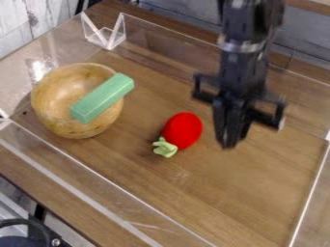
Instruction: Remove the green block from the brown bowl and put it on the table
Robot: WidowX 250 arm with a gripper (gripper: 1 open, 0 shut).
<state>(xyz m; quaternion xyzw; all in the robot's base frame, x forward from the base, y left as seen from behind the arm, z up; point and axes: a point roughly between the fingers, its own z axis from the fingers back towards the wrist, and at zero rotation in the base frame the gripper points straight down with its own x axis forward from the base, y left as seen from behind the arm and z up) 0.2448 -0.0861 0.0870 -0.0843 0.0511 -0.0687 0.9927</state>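
Observation:
The green block (102, 98) is a mint-green bar lying tilted in the brown bowl (58, 111), one end resting over the bowl's right rim. The bowl stands at the left of the table (258, 193). My gripper (230, 141) hangs at the right of the middle, pointing down, just right of a red strawberry toy and far from the bowl. Its fingers are open with nothing between them.
A red strawberry toy (182, 131) with a green stem lies mid-table, just left of the gripper. A low clear acrylic wall (154, 224) runs around the table's edges. A small clear bracket (106, 31) stands at the back left.

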